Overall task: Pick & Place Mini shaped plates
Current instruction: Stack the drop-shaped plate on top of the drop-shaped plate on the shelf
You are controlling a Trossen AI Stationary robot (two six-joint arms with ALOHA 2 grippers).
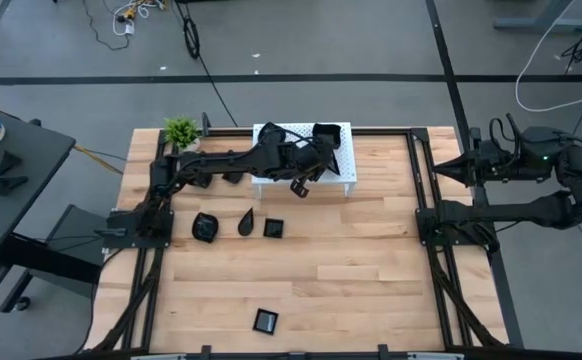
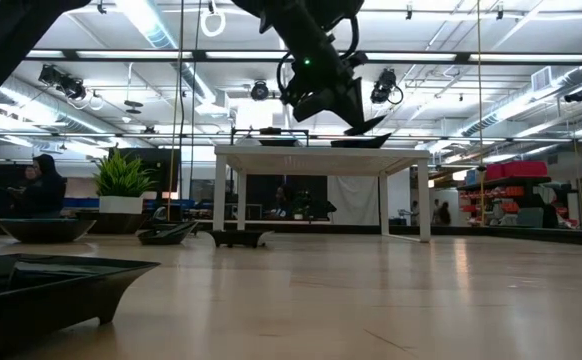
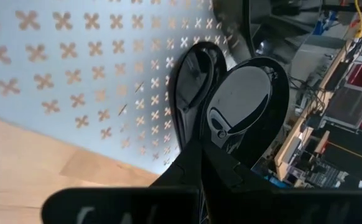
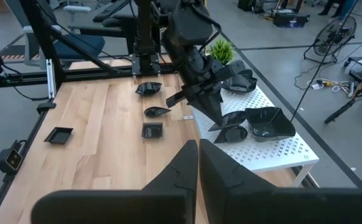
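Mini shaped plates (image 1: 238, 225): you're hovering the left pincer (image 4: 213, 118), pinching one teardrop dish (image 3: 246, 99), over the white stand (image 1: 343, 135) for placing.

We see a table (image 1: 351, 270) of pale wood planks, smooth with a faint sheen in the low view. The white stand (image 3: 75, 68) at the upper left of the left wrist view looks like matt sheet metal, punched with cross-shaped holes. The mini shaped plates (image 3: 246, 102) are glossy black, mirroring highlights. The arms (image 1: 211, 165) look matt dark plastic or metal.
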